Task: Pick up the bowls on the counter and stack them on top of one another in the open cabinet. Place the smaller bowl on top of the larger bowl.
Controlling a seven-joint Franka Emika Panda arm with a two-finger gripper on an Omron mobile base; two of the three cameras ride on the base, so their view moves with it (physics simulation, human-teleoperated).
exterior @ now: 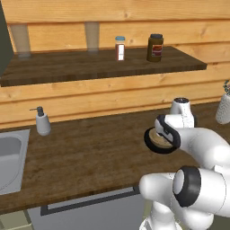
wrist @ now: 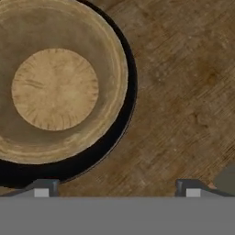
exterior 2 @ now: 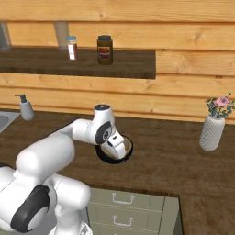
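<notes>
Spanning the scene, counter (exterior: 90,152) carries larger bowl (wrist: 114,137); smaller bowl (wrist: 55,87) sits nested inside it. Gripper (wrist: 117,189) hovers directly above, jaws spread wide, one fingertip over the black rim, nothing held.

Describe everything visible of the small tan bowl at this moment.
The smaller bowl is round, light wood-coloured, with a thick rim and a flat, grained base disc. It sits upright, nested inside the larger bowl, whose glossy black rim rings it, on the counter. The open gripper hovers above, touching neither.
</notes>
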